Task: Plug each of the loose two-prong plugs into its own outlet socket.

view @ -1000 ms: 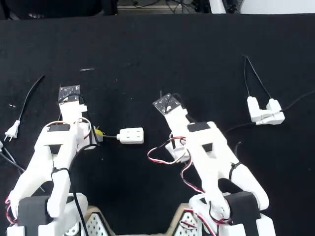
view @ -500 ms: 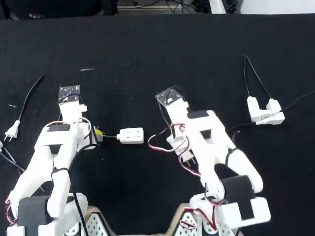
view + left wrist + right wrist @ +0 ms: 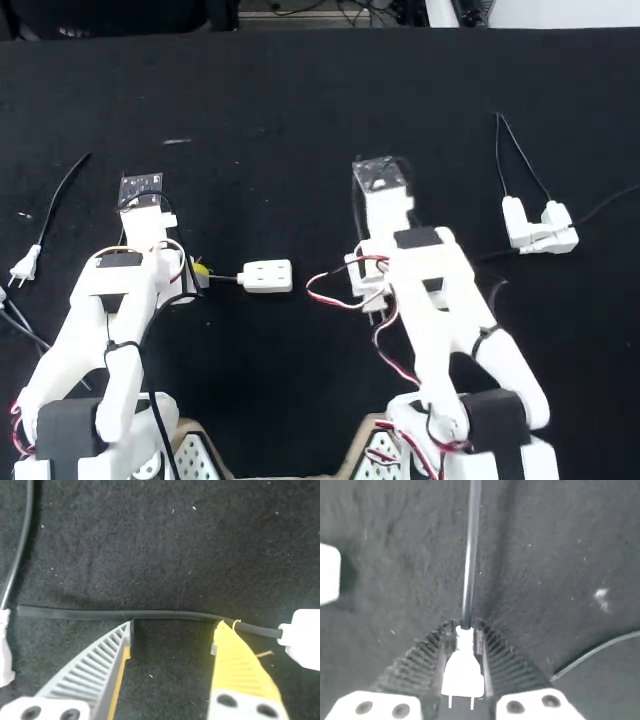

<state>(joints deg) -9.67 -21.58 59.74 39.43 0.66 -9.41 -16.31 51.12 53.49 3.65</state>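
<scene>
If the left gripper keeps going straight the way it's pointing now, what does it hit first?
Most likely the black cable, which lies across the gap between the left gripper's open fingers, right at their tips; behind it, the black table cover. Depth is unclear, so they may already touch.

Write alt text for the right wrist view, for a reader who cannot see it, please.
The right gripper holds a white two-prong plug between its ribbed fingers, prongs pointing back toward the camera. The plug's black cord runs straight away over the black cloth; a white block lies farther off.
</scene>
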